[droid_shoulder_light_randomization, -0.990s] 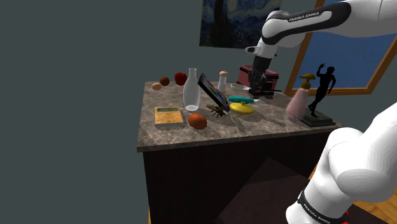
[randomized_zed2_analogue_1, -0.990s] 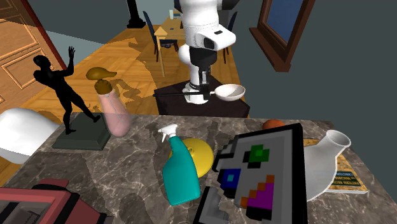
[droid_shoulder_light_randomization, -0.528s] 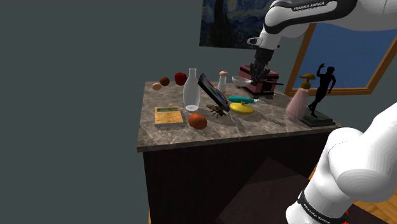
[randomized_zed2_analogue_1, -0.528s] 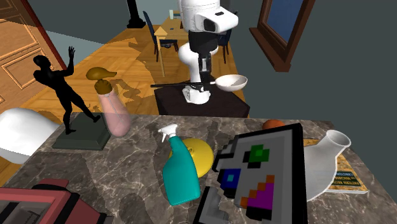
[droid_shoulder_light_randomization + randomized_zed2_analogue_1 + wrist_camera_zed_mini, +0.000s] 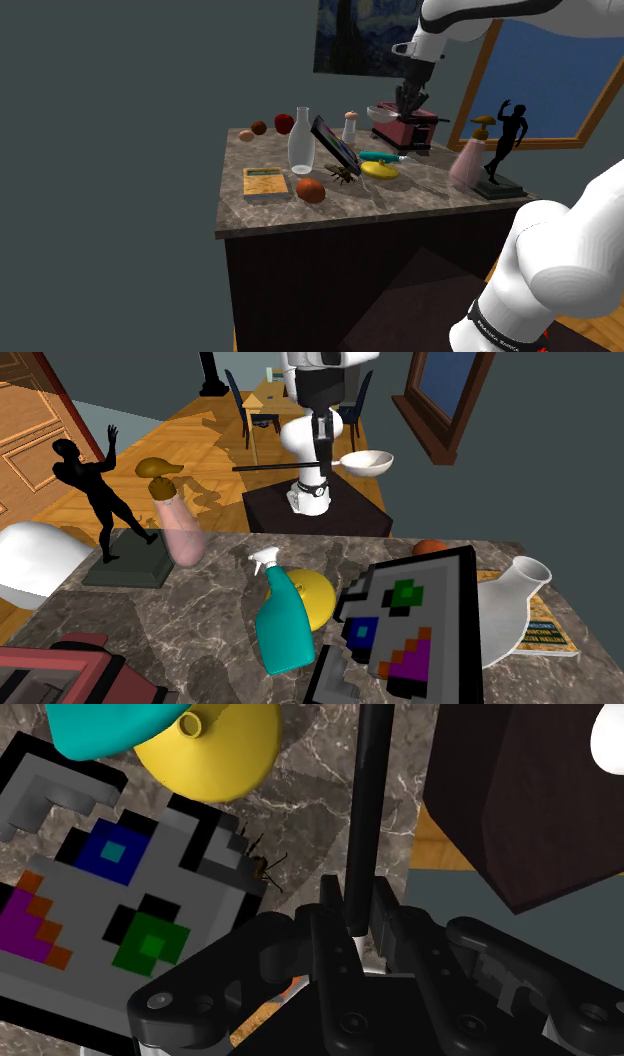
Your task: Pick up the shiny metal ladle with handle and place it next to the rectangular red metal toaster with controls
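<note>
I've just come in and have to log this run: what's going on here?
The robot's hand grips the ladle by its dark handle, holding it level in the air above the marble counter. The red toaster stands on that counter; the ladle is not yet set beside it.

Ladle sat clamped crosswise in the tool, clear above the bench. Toaster stood at the bench's far end, with the spray bottle lying before it. Statue was at the shoulder view's right. Flask stood further left, book before it.
</note>
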{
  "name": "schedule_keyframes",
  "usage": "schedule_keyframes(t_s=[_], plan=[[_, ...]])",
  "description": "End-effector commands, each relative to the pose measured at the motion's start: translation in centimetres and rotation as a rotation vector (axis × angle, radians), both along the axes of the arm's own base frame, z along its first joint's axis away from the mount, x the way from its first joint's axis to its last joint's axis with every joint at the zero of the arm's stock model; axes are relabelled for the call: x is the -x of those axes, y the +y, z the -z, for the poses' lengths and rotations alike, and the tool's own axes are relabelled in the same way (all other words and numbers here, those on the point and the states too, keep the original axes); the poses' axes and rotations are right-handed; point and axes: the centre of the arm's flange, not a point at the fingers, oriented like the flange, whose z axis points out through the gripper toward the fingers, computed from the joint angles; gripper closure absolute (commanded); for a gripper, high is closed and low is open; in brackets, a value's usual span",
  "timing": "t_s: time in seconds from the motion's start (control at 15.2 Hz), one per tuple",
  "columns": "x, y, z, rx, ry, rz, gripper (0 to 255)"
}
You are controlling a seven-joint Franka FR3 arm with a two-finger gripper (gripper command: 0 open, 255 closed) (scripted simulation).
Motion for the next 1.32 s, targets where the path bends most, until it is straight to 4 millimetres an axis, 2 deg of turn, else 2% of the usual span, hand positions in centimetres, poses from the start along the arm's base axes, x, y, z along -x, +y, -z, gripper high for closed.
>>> schedule_keyframes(t_s=[0.0, 1.19, 1.25], plan=[[0.0, 0.1, -0.8, 0.0, 0.0, 0.0, 255], [-9.5, -21.7, -0.9, 0.0, 0.0, 0.0, 255], [-9.8, -22.4, -0.9, 0.0, 0.0, 0.0, 255]])
